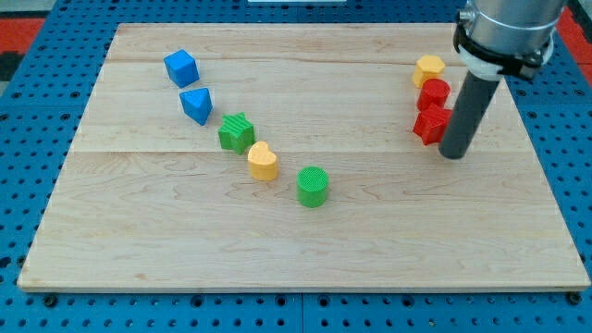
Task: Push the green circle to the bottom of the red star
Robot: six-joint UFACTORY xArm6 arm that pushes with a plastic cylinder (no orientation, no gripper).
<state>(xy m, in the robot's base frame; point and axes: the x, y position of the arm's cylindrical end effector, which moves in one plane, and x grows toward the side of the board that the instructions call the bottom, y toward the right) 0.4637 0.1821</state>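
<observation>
The green circle (314,186) stands near the middle of the wooden board (296,250). The red star (430,126) lies at the view's right, just below a red round block (433,93) and a yellow hexagon (429,69). My tip (453,154) rests on the board just right of and slightly below the red star, close to it or touching it. The tip is far to the right of the green circle.
A diagonal row runs from the view's upper left to the green circle: a blue cube (181,67), a blue triangle (197,104), a green star (237,133) and a yellow heart (263,161). A blue pegboard (37,111) surrounds the board.
</observation>
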